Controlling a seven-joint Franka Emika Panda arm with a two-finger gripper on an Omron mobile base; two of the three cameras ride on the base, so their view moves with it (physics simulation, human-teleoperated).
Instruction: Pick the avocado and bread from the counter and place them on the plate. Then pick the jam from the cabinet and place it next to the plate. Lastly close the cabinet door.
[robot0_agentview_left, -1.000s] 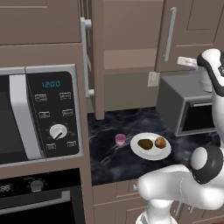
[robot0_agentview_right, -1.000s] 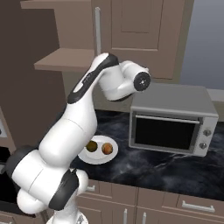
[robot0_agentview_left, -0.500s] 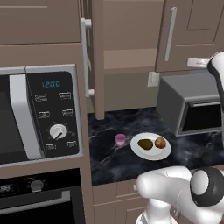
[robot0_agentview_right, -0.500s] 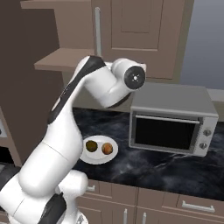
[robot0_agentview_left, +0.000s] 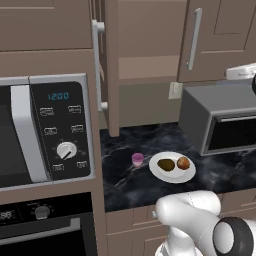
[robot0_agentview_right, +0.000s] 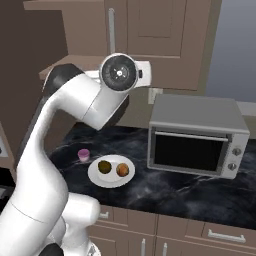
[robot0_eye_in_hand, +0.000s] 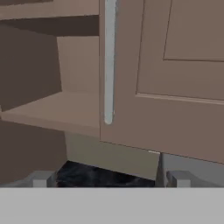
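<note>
On the black marble-look bench (robot0_agentview_left: 125, 185), the shallow round white plate (robot0_agentview_left: 172, 173) carries the dark olive egg-shaped avocado (robot0_agentview_left: 165, 164) and the round orange-brown bread (robot0_agentview_left: 183, 162). The squat pink jam jar (robot0_agentview_left: 137, 159) stands just left of the plate, apart from it. The brown wooden cabinet door (robot0_agentview_left: 112, 65) hangs open. The claw (robot0_eye_in_hand: 109, 179) faces the closed door's silver bar handle (robot0_eye_in_hand: 109, 65), fingertips (robot0_eye_in_hand: 41, 178) apart, holding nothing.

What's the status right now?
Gripper open, holding nothing, facing the closed brown wooden door's silver bar handle. Avocado and bread on white plate; pink jam jar beside it. Left cabinet door open.
</note>
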